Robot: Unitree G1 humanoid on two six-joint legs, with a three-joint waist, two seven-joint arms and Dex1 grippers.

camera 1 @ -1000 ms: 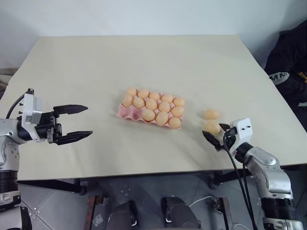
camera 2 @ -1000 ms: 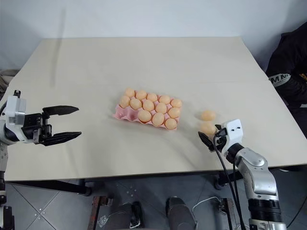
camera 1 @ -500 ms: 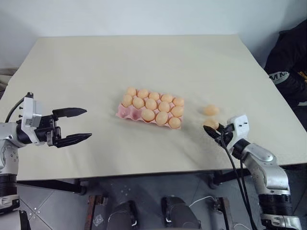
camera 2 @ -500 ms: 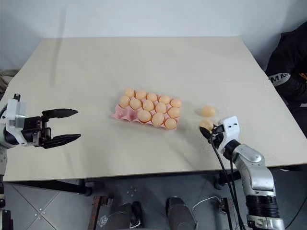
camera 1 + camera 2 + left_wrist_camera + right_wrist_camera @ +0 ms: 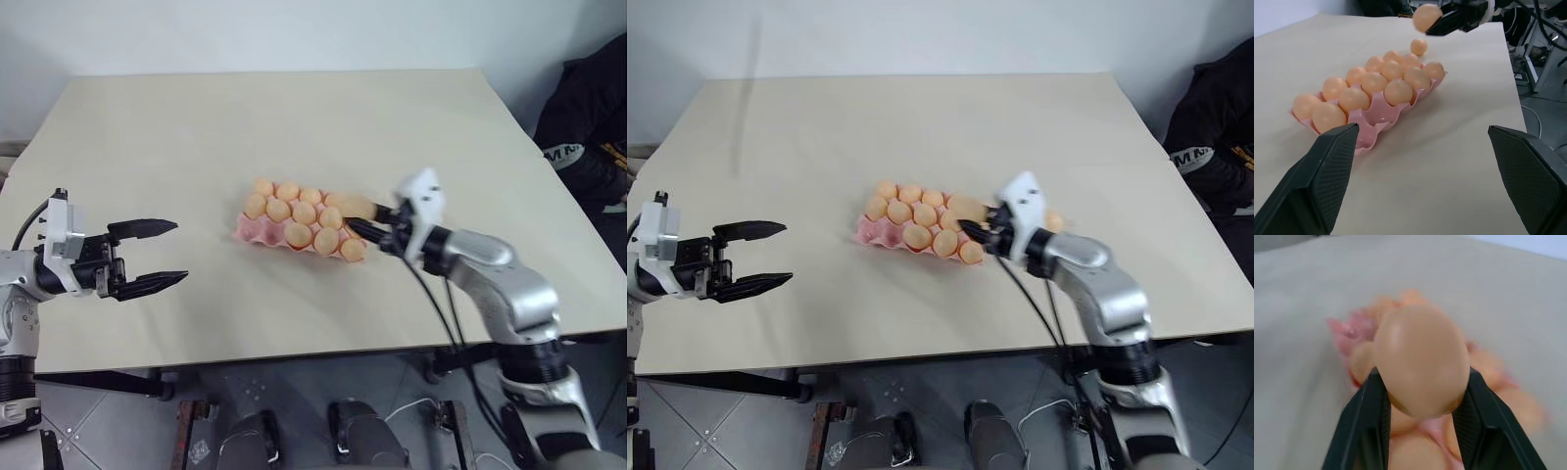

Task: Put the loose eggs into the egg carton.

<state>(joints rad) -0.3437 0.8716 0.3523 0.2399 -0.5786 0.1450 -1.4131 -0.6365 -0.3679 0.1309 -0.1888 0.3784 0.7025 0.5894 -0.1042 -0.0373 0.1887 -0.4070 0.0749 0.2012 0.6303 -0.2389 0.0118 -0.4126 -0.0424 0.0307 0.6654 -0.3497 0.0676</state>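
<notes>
- My left claw [image 5: 162, 253] hangs over the table's [image 5: 196, 127] left side, fingers spread wide and gripping nothing, well apart from the carton.
- The pink egg carton [image 5: 257, 231] sits mid-table, most cups filled with eggs, with bare cups at its near-left end.
- My right claw [image 5: 364, 217] is clenched on one loose egg [image 5: 359, 208], held above the carton's right end.
- Another loose egg [image 5: 1418, 47] lies on the table just beyond the carton's right end.

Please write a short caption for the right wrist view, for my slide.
The right gripper holds one egg between its fingers above the pink egg carton on the table.
</notes>
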